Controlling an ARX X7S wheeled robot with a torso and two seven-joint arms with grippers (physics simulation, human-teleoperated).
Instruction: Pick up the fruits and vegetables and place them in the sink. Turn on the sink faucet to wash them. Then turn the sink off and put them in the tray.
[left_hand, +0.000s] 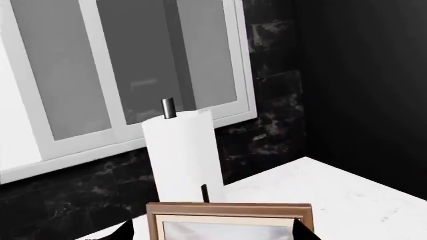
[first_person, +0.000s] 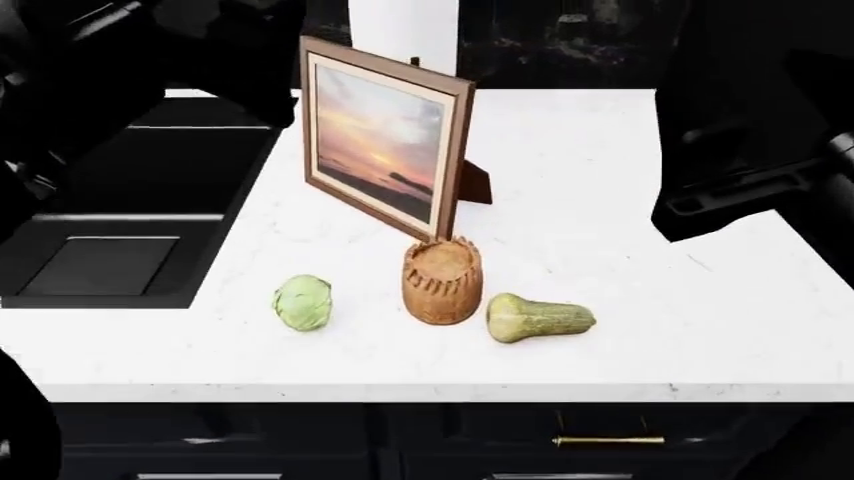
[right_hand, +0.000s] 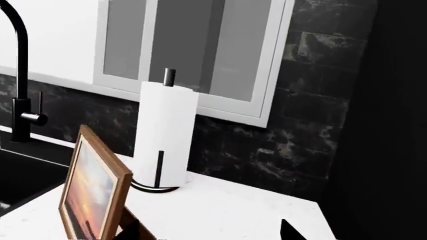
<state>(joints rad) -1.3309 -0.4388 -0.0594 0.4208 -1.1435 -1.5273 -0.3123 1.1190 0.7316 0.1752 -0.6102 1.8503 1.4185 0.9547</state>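
Note:
The pale green cabbage (first_person: 303, 302) and the tan-green squash (first_person: 539, 318) lie on the white counter near its front edge, either side of a brown ridged jar (first_person: 442, 280). The black sink (first_person: 107, 250) is set in the counter at the left. The black faucet (right_hand: 20, 75) with its black side lever (right_hand: 35, 118) shows in the right wrist view. My left gripper (left_hand: 213, 234) is open and empty, held raised in front of the picture frame. My right gripper (right_hand: 210, 232) is open and empty above the counter. The tray is out of view.
A wooden picture frame (first_person: 384, 145) stands upright behind the jar. A paper towel roll (right_hand: 163, 135) on a black holder stands at the back by the dark brick wall and window. My arms (first_person: 761, 150) hang raised over the counter's sides.

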